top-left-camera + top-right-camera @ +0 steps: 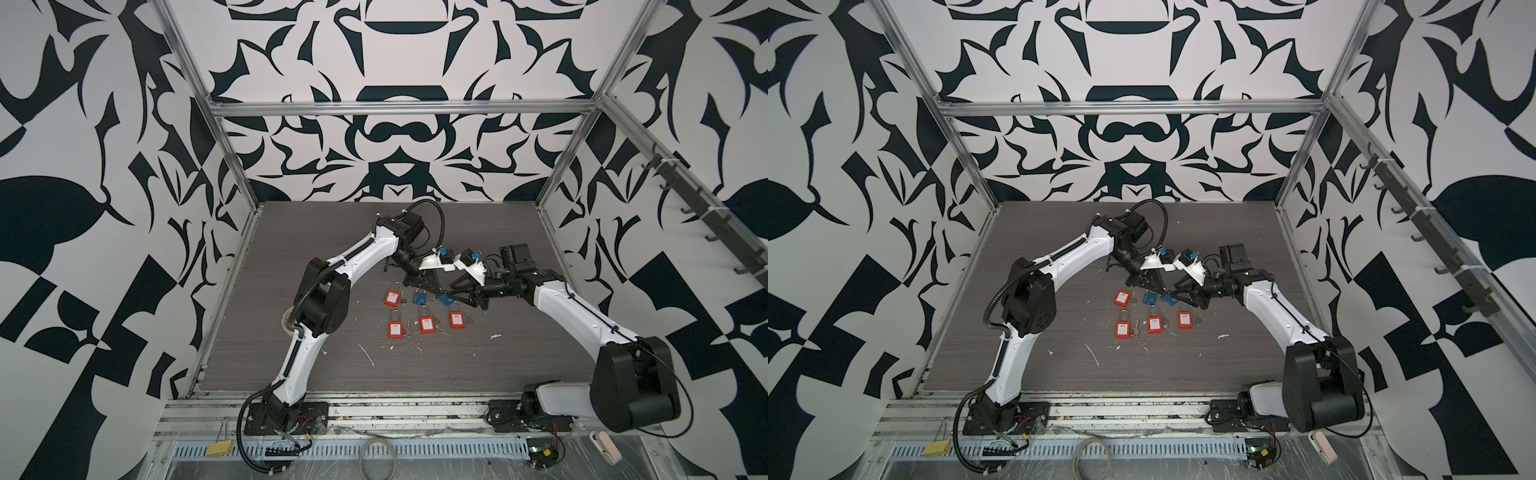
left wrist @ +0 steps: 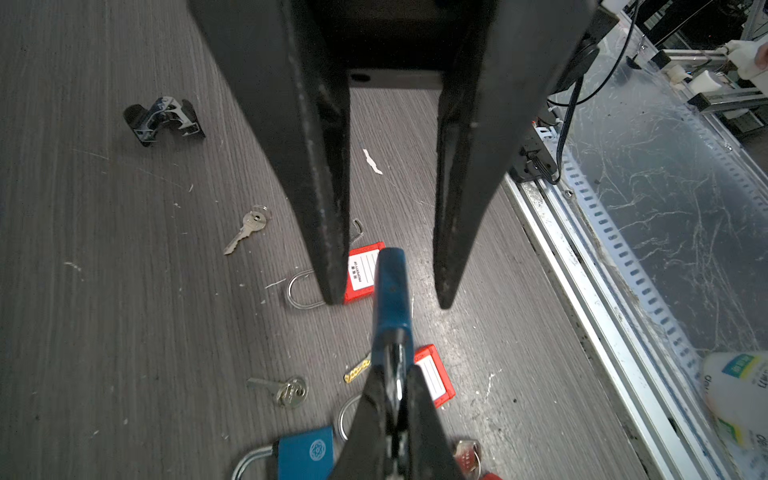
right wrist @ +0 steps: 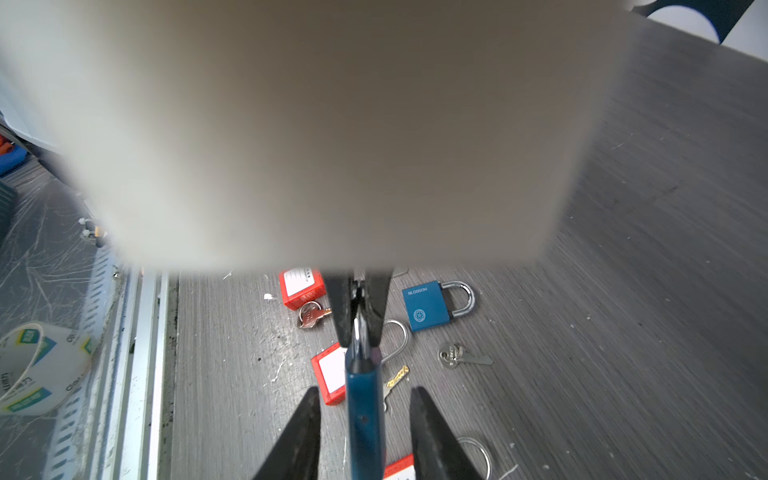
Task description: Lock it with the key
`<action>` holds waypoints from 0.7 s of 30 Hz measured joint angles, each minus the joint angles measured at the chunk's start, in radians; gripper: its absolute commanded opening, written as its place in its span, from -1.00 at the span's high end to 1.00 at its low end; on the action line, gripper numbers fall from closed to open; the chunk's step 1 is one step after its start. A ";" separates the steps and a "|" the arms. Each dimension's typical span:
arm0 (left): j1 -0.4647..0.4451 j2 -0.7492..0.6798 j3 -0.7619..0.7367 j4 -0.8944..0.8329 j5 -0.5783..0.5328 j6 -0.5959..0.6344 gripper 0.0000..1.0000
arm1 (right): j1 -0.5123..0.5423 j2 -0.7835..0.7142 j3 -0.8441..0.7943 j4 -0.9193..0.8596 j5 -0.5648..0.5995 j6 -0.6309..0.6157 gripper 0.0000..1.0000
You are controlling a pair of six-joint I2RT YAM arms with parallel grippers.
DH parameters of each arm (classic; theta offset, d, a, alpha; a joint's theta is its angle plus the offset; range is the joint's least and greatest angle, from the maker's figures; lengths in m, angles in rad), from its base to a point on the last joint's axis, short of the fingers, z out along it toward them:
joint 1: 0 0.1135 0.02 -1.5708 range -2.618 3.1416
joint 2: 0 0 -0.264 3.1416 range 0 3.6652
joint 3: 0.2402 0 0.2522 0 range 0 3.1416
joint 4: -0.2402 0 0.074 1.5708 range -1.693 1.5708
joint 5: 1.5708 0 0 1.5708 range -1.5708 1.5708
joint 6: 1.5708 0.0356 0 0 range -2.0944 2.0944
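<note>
A blue padlock (image 2: 390, 291) (image 3: 363, 395) hangs edge-on above the table, also seen in both top views (image 1: 445, 298) (image 1: 1169, 300). My left gripper (image 2: 392, 370) (image 1: 435, 291) is shut on its steel shackle. My right gripper (image 3: 365, 401) (image 1: 455, 293) is open, its fingers (image 2: 328, 208) on either side of the padlock body with a gap on each side. No key is in either gripper. On the table below lie a silver key (image 3: 463, 357) (image 2: 286, 390), a gold key (image 3: 397, 378) and a further silver key (image 2: 247, 230).
A second blue padlock (image 3: 432, 305) (image 1: 419, 297) and several red padlocks (image 1: 392, 296) (image 1: 427, 324) lie on the table under the grippers. A black clip (image 2: 164, 120) lies farther back. A tape roll (image 3: 37, 370) sits by the metal front rail (image 2: 582, 266).
</note>
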 measured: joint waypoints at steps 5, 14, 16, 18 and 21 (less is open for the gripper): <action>0.002 -0.002 0.000 0.001 0.043 -0.001 1.00 | 0.004 -0.084 -0.091 0.050 0.027 0.026 0.17; 0.002 -0.040 0.000 0.000 0.079 0.000 1.00 | 0.005 -0.177 -0.149 0.069 0.047 0.036 0.19; 0.002 -0.043 0.000 0.000 0.087 0.001 1.00 | 0.005 -0.164 -0.149 0.053 0.047 0.031 0.22; 0.000 -0.043 0.000 -0.003 0.090 0.003 1.00 | 0.005 -0.153 -0.149 0.047 0.047 0.027 0.26; -0.002 -0.043 0.000 -0.014 0.090 0.008 1.00 | 0.005 -0.135 -0.142 0.047 0.045 0.031 0.30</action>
